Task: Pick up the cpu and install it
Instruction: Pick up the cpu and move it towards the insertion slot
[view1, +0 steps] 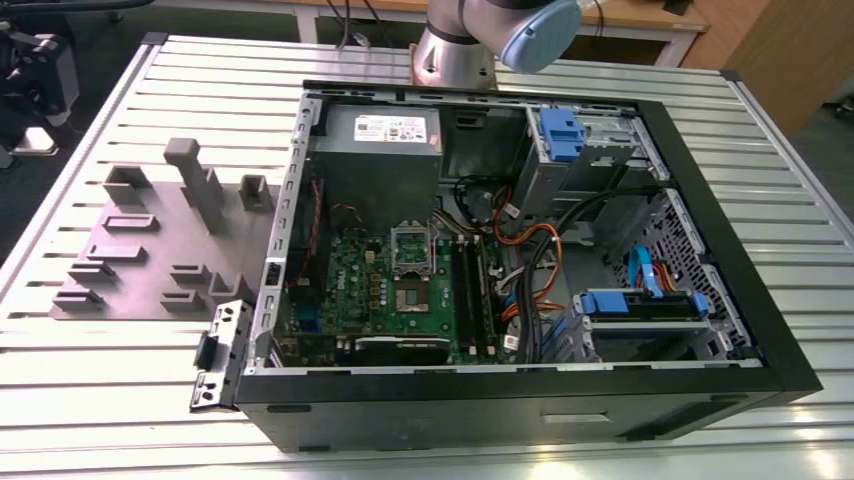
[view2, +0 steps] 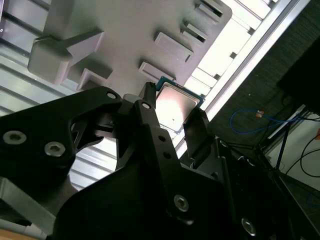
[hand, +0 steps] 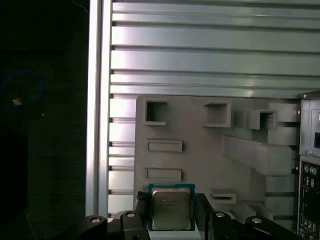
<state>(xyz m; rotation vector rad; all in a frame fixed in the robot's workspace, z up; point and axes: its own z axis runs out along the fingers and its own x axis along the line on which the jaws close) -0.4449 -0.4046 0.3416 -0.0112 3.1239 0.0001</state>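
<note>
One cpu (hand: 171, 207), one grey moulded tray (view1: 160, 245), one open computer case (view1: 534, 400), one arm (view1: 461, 45).

Inside the case: one green motherboard (view1: 340, 275) with a silver socket frame (view1: 411, 250) near its middle. Two blue drive brackets lie toward the exterior view's right.

Surface is a slatted aluminium counter (view1: 120, 400). The tray lies on it at the exterior view's left, just beside the case. The floor (hand: 40, 150) beyond the counter edge is dark, and one blue cable (hand: 25, 85) lies looped on it.

End effector (hand: 171, 212): two black fingers (hand: 141, 207), parted only as wide as the cpu and pressed to its opposite edges, so it is clenched on the chip. The cpu's silver top faces both wrist cameras, with a thin teal rim showing. In both wrist views the cpu appears in front of the tray.
</note>
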